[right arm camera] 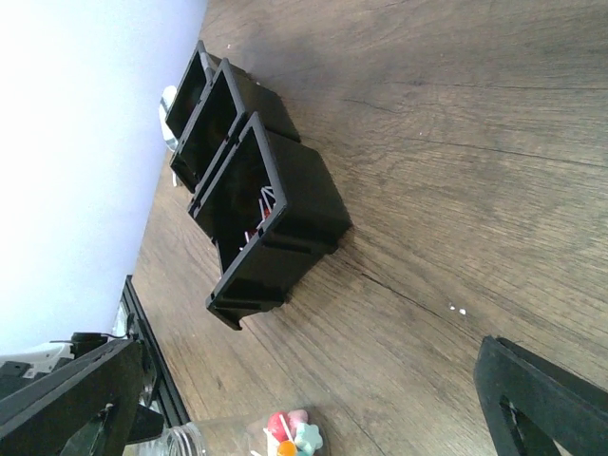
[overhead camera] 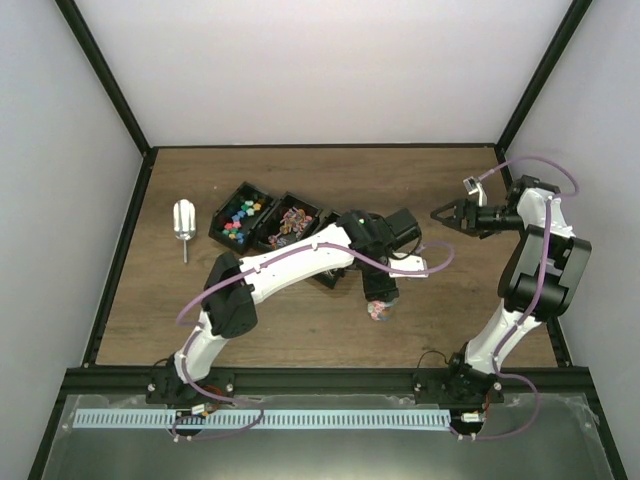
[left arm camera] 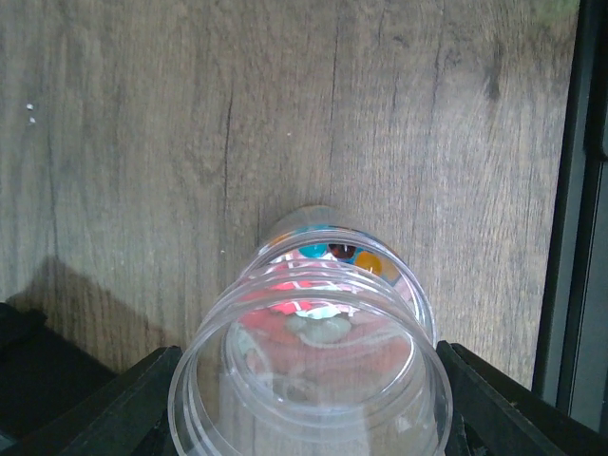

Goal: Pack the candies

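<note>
My left gripper (overhead camera: 379,290) (left arm camera: 309,380) is shut on a small clear jar (overhead camera: 378,310) (left arm camera: 313,361), its mouth toward the wrist camera. A few candies (left arm camera: 328,252) lie at its far end, close to the wooden table; they also show in the right wrist view (right arm camera: 290,432). Bright cube candies (overhead camera: 238,215) fill the left black bin and wrapped candies (overhead camera: 287,222) the one beside it. My right gripper (overhead camera: 445,214) (right arm camera: 304,399) is open and empty, in the air at the right, apart from the jar.
Three black bins (right arm camera: 275,218) stand in a row at centre left; my left arm covers the third in the top view. A silver scoop (overhead camera: 183,222) lies left of the bins. Black frame rails (left arm camera: 570,209) edge the wooden table (overhead camera: 300,320).
</note>
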Robot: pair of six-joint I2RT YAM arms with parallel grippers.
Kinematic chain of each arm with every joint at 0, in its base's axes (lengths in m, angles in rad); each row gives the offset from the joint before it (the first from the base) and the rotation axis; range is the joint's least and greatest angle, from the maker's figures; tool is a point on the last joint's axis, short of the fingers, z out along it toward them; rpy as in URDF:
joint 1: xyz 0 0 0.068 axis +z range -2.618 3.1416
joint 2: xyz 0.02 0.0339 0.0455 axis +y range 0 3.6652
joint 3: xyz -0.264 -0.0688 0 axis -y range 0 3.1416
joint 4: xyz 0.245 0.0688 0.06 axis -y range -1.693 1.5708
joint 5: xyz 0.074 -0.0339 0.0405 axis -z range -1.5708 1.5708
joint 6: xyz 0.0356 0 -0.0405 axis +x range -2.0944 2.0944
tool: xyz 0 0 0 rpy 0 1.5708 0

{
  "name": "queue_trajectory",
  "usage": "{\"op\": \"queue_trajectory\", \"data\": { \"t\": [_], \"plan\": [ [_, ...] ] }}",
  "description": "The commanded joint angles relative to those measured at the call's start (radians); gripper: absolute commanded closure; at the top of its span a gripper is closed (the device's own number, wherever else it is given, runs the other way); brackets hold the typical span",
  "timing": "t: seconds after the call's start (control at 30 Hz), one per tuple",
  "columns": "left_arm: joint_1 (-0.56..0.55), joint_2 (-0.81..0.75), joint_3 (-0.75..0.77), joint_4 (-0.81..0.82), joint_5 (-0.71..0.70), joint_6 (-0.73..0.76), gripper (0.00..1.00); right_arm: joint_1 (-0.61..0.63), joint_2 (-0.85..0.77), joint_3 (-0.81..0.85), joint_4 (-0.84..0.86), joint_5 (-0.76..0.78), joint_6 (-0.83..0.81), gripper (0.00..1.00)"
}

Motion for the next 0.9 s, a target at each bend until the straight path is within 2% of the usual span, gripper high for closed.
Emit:
{"op": "queue_trajectory", "data": {
  "t": [0.0, 0.87],
  "plan": [
    [-0.012, 0.028, 0.049, -0.056, -0.012, -0.004, 0.41, -0.004, 0.021, 0.040, -0.027, -0.041, -0.037, 0.02],
    [-0.028, 0.107, 0.141, -0.122, -0.014, 0.027, 0.42, -0.017, 0.059, 0.056, -0.051, -0.072, -0.048, 0.03]
  ]
}}
